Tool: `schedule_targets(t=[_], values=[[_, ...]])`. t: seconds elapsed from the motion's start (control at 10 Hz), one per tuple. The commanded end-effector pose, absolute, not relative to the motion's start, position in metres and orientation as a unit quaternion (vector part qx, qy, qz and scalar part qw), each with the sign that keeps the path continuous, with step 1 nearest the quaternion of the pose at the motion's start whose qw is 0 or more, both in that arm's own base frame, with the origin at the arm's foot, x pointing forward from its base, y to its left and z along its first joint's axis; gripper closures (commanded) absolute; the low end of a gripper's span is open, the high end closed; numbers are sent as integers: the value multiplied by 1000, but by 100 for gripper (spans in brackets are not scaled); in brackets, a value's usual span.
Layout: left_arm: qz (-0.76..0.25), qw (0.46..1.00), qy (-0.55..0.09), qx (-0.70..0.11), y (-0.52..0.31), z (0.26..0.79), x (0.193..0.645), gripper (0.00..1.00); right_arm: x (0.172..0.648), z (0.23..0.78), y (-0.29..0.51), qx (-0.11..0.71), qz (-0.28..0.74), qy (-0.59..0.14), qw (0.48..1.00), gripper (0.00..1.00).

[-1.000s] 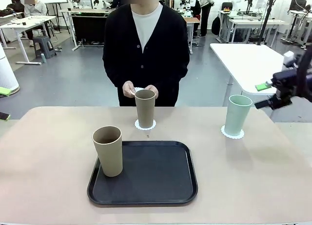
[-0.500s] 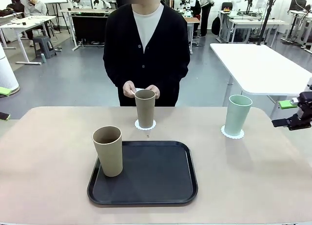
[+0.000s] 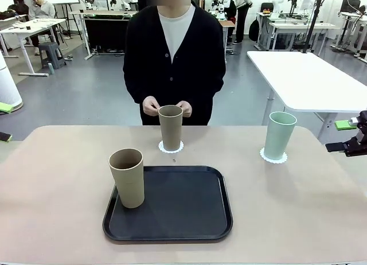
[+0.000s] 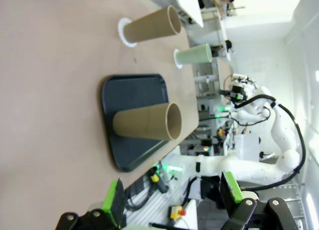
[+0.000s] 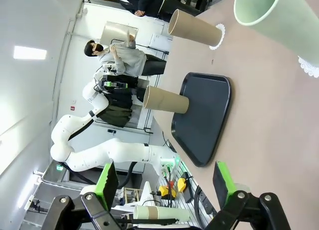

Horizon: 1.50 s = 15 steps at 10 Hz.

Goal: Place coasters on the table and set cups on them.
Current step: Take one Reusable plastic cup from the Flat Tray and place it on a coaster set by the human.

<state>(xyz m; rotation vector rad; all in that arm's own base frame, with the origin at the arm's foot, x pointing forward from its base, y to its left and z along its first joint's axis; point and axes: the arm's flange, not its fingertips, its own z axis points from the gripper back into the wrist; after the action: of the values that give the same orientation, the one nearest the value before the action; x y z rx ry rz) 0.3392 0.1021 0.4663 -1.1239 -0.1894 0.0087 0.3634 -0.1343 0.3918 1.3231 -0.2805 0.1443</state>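
Mint cup on coaster; right gripper jaws apart (empty).

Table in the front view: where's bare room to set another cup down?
Bare on the table: the left side, left of the black tray, and the stretch between tray and mint cup. The tray's right half is also bare. Crowded: the far middle, brown cup near the person's hands.

We look into a large, brightly lit workroom with a smooth grey floor. A white rectangular table stands at the right. More white tables sit at the far left with a grey stool beside them. Further white desks line the back right.
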Motion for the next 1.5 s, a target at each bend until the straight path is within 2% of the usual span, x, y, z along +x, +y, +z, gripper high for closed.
schedule_targets(t=[0.0,1.4], values=[[1,839,-93,-537,102,467,338,0,366,392,-132,610,69,-128,779,0],[1,839,-93,-537,102,467,338,0,366,392,-132,610,69,-128,779,0]])
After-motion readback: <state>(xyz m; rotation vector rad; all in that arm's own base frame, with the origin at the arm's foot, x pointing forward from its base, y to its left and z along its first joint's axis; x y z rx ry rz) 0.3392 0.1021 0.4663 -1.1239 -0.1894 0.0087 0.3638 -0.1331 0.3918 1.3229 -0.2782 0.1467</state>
